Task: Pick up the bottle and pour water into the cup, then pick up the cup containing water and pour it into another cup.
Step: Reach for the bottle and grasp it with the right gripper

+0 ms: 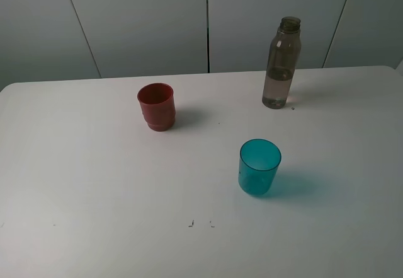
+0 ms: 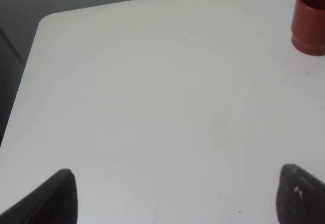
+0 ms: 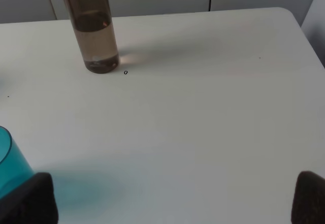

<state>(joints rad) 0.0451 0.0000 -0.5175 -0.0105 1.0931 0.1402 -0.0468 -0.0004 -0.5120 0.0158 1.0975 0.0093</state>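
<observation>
Nearest, the cup [image 1: 259,166] stands upright, centre-right on the tabletop [image 1: 75,183]. Bottle [image 1: 281,63] upright at far right, axis vertical, beyond and left of the right tool [image 3: 167,203], which is spread wide and empty; right arm judged nearer. Left tool [image 2: 180,198] likewise spread

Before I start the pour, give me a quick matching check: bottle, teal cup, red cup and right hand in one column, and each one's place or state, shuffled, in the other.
Column one:
1. bottle
2. teal cup
3. red cup
4. right hand

Column two:
A. furthest left of the three containers on the table
B. open, holding nothing
C. standing furthest back, with some water in it
D. standing closest to the front edge

Pairs: 1-C, 2-D, 3-A, 4-B
</observation>
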